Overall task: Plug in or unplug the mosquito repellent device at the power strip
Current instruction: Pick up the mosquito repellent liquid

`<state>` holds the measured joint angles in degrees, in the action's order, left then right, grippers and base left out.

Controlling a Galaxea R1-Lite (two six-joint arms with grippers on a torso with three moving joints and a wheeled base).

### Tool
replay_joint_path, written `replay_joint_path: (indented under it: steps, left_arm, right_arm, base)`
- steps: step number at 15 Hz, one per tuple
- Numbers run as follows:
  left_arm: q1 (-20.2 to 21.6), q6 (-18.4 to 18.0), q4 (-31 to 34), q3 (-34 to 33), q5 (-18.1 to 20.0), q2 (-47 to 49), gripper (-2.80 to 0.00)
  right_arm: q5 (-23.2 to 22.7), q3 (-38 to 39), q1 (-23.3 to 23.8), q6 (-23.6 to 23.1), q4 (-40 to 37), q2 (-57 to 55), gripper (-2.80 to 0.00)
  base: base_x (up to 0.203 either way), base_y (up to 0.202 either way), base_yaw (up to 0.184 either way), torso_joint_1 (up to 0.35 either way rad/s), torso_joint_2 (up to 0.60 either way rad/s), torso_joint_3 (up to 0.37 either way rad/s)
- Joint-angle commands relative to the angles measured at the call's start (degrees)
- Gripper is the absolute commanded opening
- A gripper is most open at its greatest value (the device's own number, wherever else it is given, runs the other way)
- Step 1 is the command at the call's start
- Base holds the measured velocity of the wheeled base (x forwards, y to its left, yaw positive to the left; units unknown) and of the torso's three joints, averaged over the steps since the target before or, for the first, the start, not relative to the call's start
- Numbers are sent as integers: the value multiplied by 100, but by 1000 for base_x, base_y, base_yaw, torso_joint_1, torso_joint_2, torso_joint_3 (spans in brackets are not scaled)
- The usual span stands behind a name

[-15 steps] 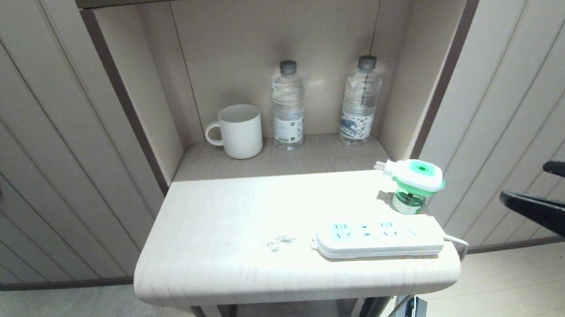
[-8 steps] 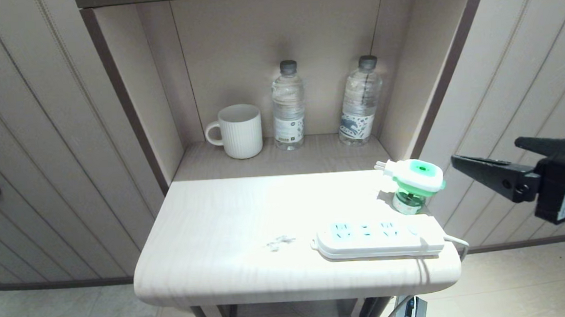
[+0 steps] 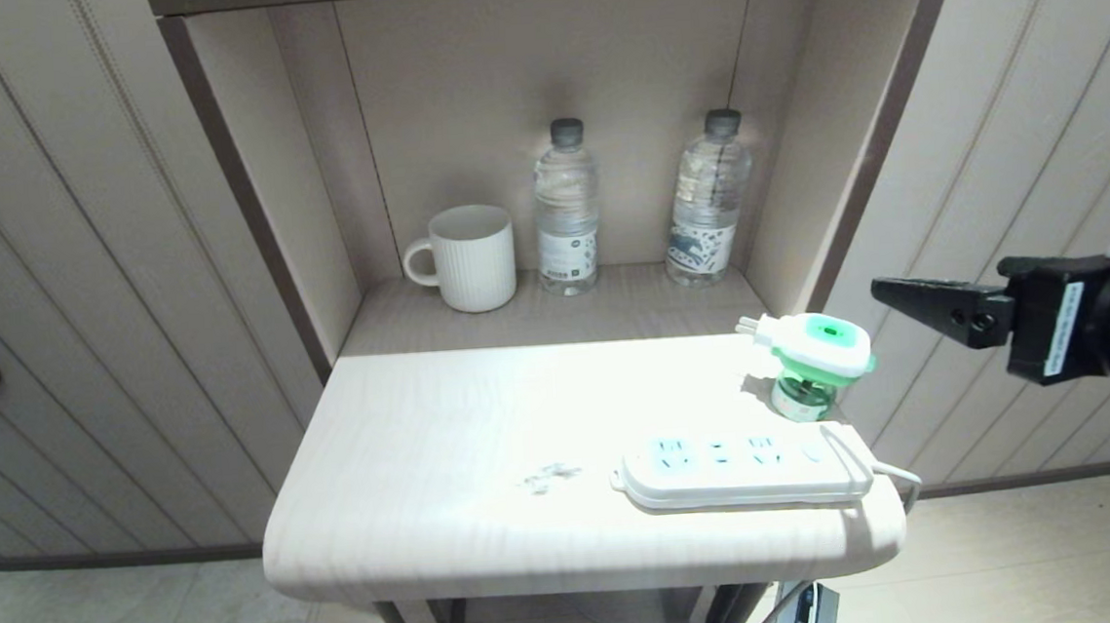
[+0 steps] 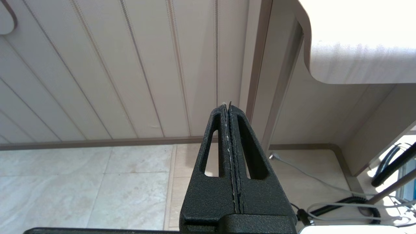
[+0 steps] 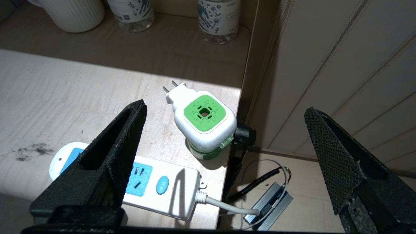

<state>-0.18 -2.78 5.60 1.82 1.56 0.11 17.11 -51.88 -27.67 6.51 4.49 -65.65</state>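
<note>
Right gripper [image 5: 224, 130]: spread wide, empty, beside the table's right end.
Left gripper [image 4: 229, 107]: pressed together, low by the floor.
Mosquito repellent device [image 3: 817, 357]: upright, unplugged, behind the power strip [image 3: 744, 469].

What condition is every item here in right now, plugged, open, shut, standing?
mosquito repellent device: unplugged, upright, prongs bare
power strip: flat, sockets empty
right gripper: open, holding nothing
left gripper: shut, parked beside the table
mug: upright
two water bottles: capped, upright
</note>
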Motion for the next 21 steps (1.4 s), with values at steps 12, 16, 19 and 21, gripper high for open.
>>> replay_joint_path:
  steps: [12,16,19,21]
  left_arm:
    - [1,-3,3,3,2,-2,-280]
    - [-7,-3,3,3,2,-2,-280]
    - [1,-3,3,0,2,-2,-280]
    - [-1,-3,3,3,2,-2,-280]
  right_arm:
    - [-5957,215,3812,-1438,349,-1102,0]
    - [-6809,405,3877,-1689,490,-1283,0]
    - [-7007,503,3868,-1760,611,-1321,0]
    - [-7002,642,3830,-1846,816,-1294,0]
  base:
    - [0,0,0,0,0,0]
    - [0,0,0,0,0,0]
    - [0,0,0,0,0,0]
    - [0,0,0,0,0,0]
